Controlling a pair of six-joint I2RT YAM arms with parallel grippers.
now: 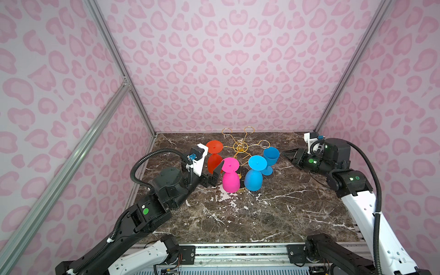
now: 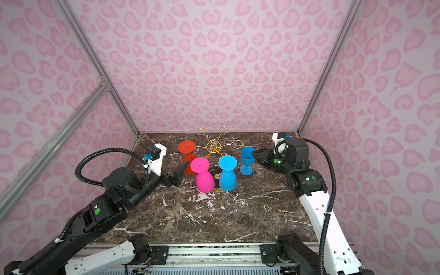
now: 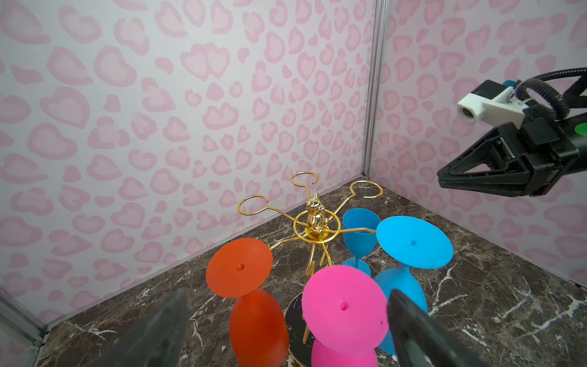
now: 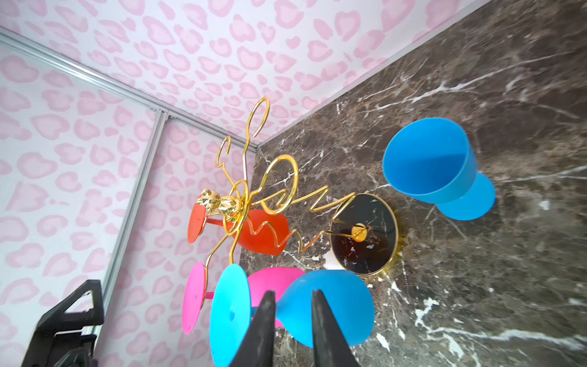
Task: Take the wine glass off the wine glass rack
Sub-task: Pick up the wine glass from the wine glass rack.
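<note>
fingers near one rack, three hung glasses, one standing glass.

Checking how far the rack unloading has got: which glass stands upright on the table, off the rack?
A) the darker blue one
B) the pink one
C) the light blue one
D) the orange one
A: the darker blue glass stands on its foot on the table beside the wine glass rack, while the orange glass, pink glass and light blue glass hang upside down from its arms.
</note>
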